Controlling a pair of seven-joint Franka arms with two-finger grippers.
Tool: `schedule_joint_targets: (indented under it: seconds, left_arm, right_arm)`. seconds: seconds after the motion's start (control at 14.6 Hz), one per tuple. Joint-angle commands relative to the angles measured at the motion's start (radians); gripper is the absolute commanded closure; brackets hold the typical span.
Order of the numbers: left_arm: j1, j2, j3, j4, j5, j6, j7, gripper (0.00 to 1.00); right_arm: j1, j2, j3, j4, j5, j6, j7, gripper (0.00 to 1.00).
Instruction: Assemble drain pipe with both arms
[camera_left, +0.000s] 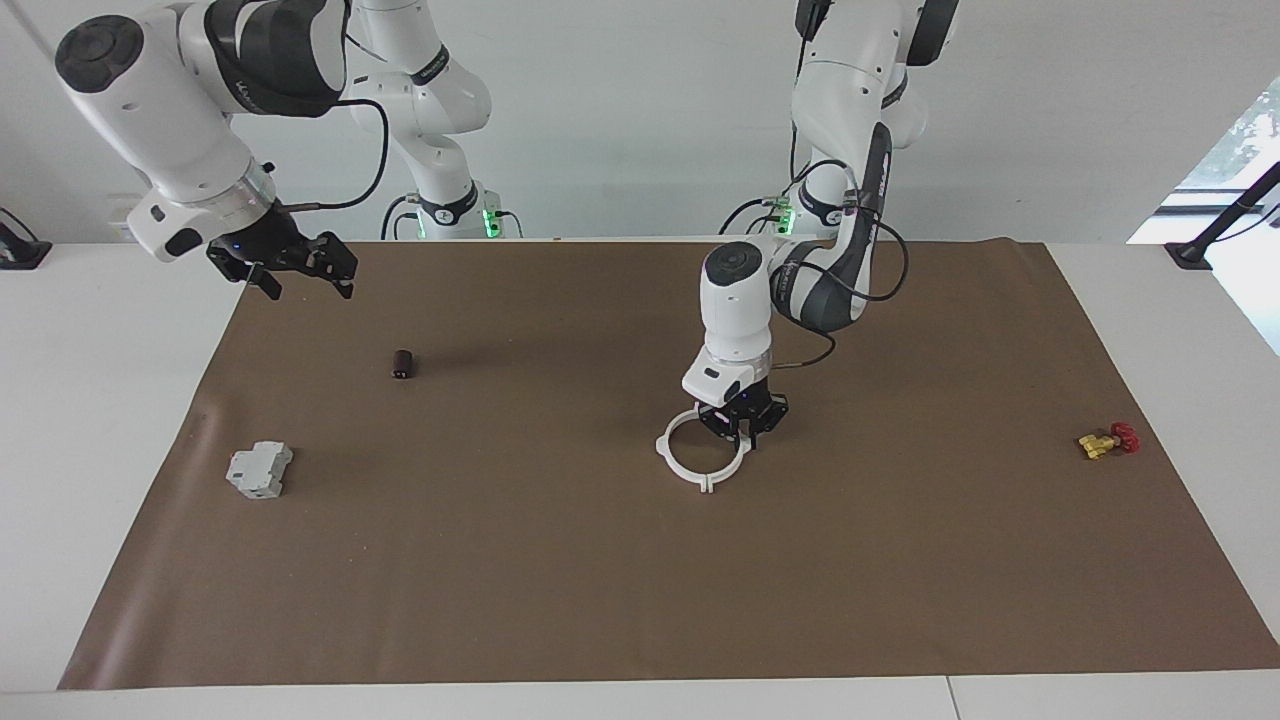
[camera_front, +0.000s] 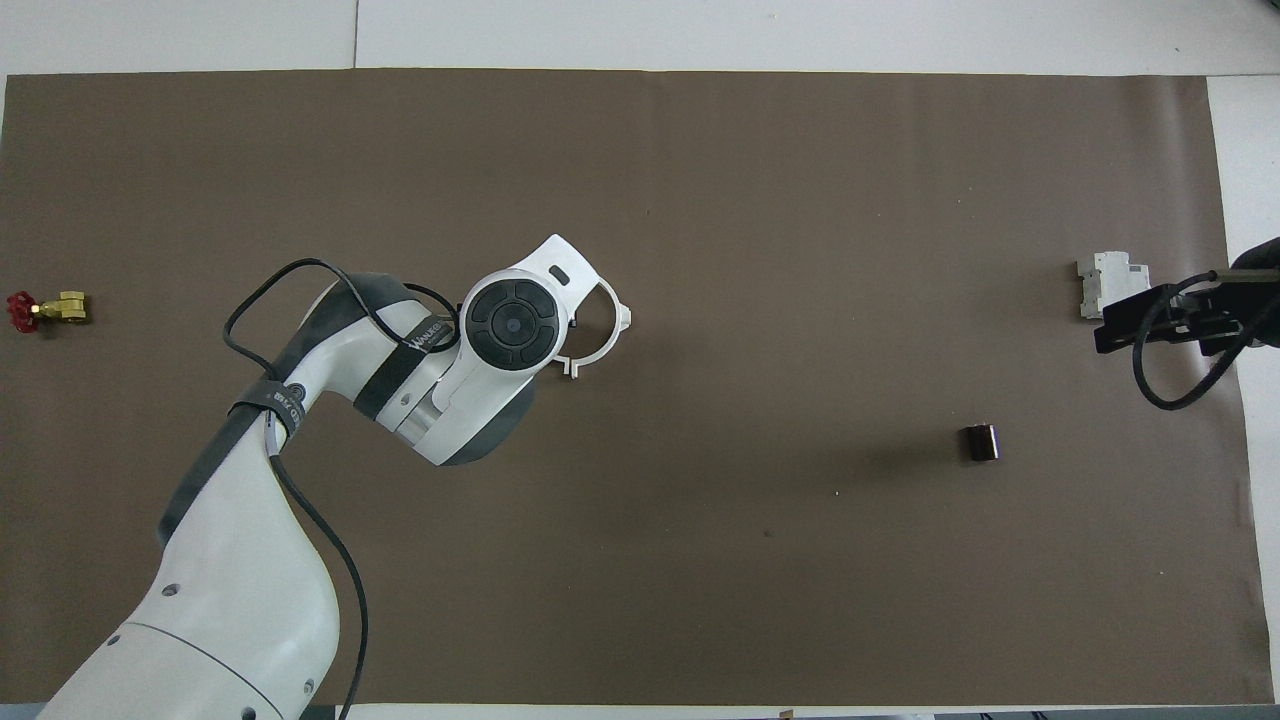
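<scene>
Pinching the rim of the drain pipe (camera_left: 697, 455), the left gripper (camera_left: 742, 428) stands straight down on the brown mat (camera_left: 640, 600) about midway along the table, its fingertips pressed together on the white ring's edge at the side toward the left arm's end. That ring lies flat on the mat, its two half-circle arcs joined into one circle, small outward tabs showing at the seam farther from the robots and at the side away from the gripper; most of the circle spreads out from the fingertips toward the right arm's end. From overhead the left arm's wrist covers the gripper and part of the drain pipe (camera_front: 606, 325). Well apart from the ring, toward the right arm's end, a small dark cylinder (camera_left: 402, 364) lies nearer to the robots and a grey boxy block (camera_left: 259, 470) sits slightly farther from them. Over the mat near that end, up in the air, the right gripper (camera_left: 300, 285) waits with its fingers spread and nothing between them. Toward the left arm's end, well away from the left gripper, a small brass valve with a red handle (camera_left: 1107, 440) rests on the mat.
</scene>
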Motion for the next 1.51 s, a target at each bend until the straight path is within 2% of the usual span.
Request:
schedule_joint_targets:
  seconds: [0.0,0.07,0.14,0.34,0.55,0.89,0.96,1.23,1.44]
  left_arm:
    - [-0.038,-0.004,0.0,-0.061,-0.004,0.039,-0.021,0.35]
    - [-0.038,-0.004,0.0,-0.061,-0.004,0.039,-0.019,0.19]
    - [-0.038,-0.003,0.0,-0.059,-0.004,0.039,-0.018,0.12]
    - [-0.035,-0.004,0.002,-0.052,-0.005,0.038,-0.018,0.01]
    - [-0.014,-0.039,0.002,-0.05,-0.01,0.027,-0.015,0.0]
    - [0.109,-0.125,-0.001,-0.056,-0.03,-0.025,0.011,0.0]
    - [0.146,-0.139,-0.004,-0.056,-0.046,-0.028,0.048,0.0]
    - [0.301,-0.202,-0.008,-0.049,-0.259,-0.059,0.291,0.0]
    - [0.379,-0.251,-0.001,0.006,-0.303,-0.224,0.462,0.0]
  right_arm:
    - [-0.011,-0.015,0.008,-0.016,-0.014,0.006,-0.016,0.0]
    - [-0.009,-0.015,0.008,-0.016,-0.014,0.006,-0.016,0.0]
    - [-0.009,-0.015,0.008,-0.016,-0.013,0.006,-0.015,0.0]
    - [-0.008,-0.015,0.008,-0.018,-0.013,0.003,-0.019,0.0]
    - [-0.008,-0.015,0.008,-0.018,-0.013,0.005,-0.019,0.0]
    - [-0.008,-0.015,0.008,-0.018,-0.011,0.005,-0.019,0.0]
    - [-0.008,-0.015,0.008,-0.018,-0.011,0.005,-0.019,0.0]
    - [-0.008,-0.015,0.008,-0.018,-0.011,0.005,-0.019,0.0]
    - [-0.008,-0.015,0.008,-0.018,-0.011,0.005,-0.019,0.0]
